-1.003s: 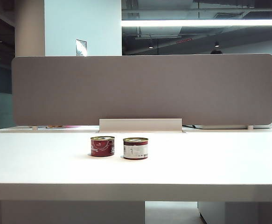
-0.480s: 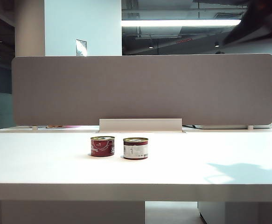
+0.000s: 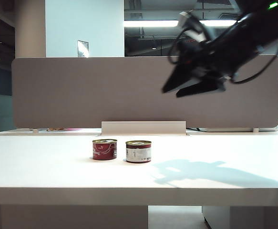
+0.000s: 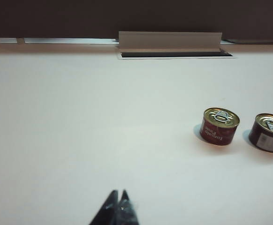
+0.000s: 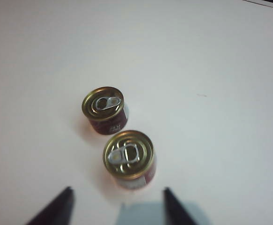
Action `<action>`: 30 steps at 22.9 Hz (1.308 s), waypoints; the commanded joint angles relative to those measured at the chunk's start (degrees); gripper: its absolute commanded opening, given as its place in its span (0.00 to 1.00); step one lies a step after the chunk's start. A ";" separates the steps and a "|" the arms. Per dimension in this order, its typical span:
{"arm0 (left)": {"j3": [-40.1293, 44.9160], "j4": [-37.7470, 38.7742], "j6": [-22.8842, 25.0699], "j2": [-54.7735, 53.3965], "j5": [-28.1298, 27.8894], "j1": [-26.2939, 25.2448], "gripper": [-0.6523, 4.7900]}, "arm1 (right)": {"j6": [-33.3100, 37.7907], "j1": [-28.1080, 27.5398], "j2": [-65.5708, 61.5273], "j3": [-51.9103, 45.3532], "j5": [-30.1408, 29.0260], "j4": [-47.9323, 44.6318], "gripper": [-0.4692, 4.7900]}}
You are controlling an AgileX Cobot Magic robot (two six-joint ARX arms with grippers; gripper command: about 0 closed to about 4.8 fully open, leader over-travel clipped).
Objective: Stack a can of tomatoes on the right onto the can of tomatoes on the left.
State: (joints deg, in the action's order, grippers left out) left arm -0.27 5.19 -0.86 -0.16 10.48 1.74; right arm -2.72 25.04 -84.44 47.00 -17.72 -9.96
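R hand (image 3: 177, 90) up in the air above the table (image 3: 224, 181), fingers spread apart, grasping nothing. Right can (image 3: 139, 151) sits upright on the table well below it and off to its left in ext. view; in R wrist view that can (image 5: 129, 158) lies just ahead of the spread fingertips. Left can (image 3: 104, 149) stands just beside it, not touching. L hand (image 4: 119, 202) low over bare table, fingers pressed together, both cans well away.
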 commanded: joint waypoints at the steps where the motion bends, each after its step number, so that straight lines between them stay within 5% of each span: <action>1: -0.17 -0.39 0.20 -0.07 0.24 -0.07 0.11 | -0.55 1.46 -4.52 4.04 1.51 -0.59 0.96; 11: -0.17 -0.26 0.20 -0.07 0.26 -0.07 0.11 | -0.50 2.82 -17.14 9.44 2.56 1.62 1.00; 30: -0.17 -0.09 0.20 -0.07 0.24 -0.07 0.11 | -0.26 8.59 -27.89 14.71 13.84 -3.17 1.00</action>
State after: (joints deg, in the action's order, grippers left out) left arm -0.27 5.37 -0.86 -0.16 10.48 1.72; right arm -3.03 33.36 -112.27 61.39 -4.10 -11.40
